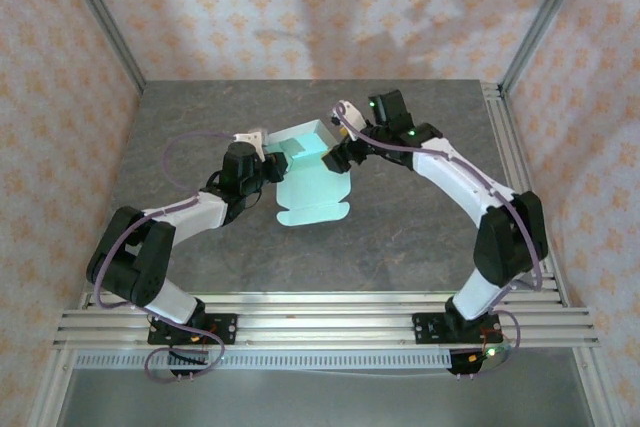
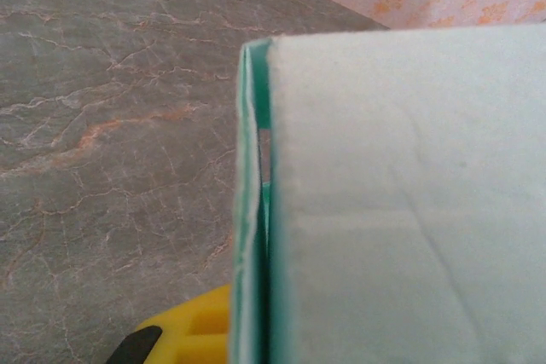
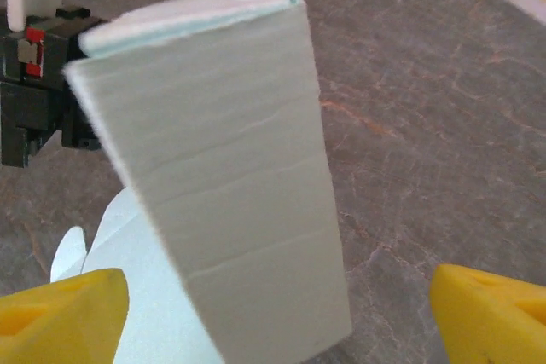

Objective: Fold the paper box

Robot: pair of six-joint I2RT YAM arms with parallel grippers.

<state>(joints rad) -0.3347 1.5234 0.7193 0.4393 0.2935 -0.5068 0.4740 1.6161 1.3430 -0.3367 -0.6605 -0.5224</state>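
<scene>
Yellow fingers (image 3: 60, 313) of my right claw (image 3: 277, 296) stand wide apart, straddling paper box (image 3: 230, 168), gripping nothing; my left claw (image 1: 274, 169) pinched shut on its edge, over bench (image 1: 400, 247).

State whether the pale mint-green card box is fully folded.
Partly folded: the mint-green card box has raised walls at one end; a tabbed panel lies flat.

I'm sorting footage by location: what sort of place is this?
Most likely a lab robot cell rather than a home: a grey stone-look table edged with aluminium rails and screened on three sides by patterned walls.
</scene>
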